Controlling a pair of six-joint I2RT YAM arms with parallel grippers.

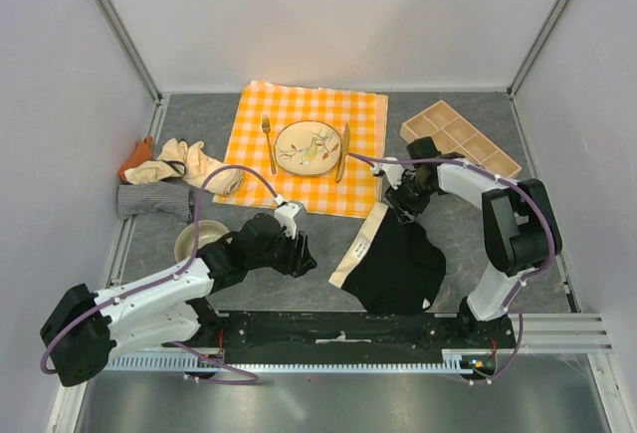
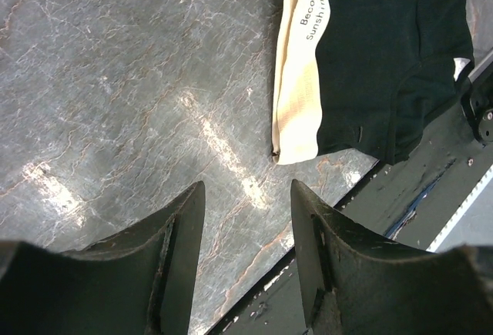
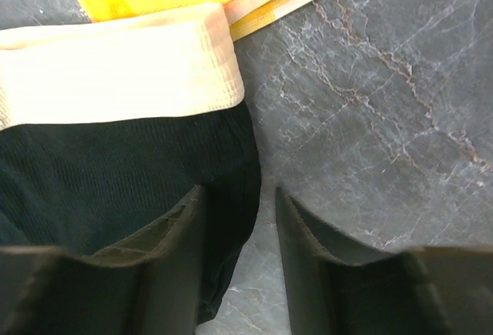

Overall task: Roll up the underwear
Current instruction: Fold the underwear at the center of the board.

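Observation:
The black underwear (image 1: 403, 266) with a cream band (image 1: 360, 244) lies spread flat at the table's front centre. My right gripper (image 1: 403, 204) is open at its far corner; in the right wrist view (image 3: 239, 196) the black cloth's edge (image 3: 115, 181) lies between the jaws, just below the band (image 3: 115, 73). My left gripper (image 1: 301, 254) is open and empty over bare table left of the band; the left wrist view (image 2: 246, 196) shows the band (image 2: 296, 81) and black cloth (image 2: 385, 58) ahead. Cream (image 1: 184, 162), orange (image 1: 134, 157) and striped grey underwear (image 1: 154, 199) are piled at the left.
The orange-and-white checked tablecloth (image 1: 363, 114) at the back holds a plate (image 1: 309, 147), fork (image 1: 268, 139) and knife (image 1: 343, 149). A wooden compartment tray (image 1: 460, 139) stands back right. A bowl (image 1: 197, 239) sits near my left arm. The black base rail (image 2: 431, 173) borders the front edge.

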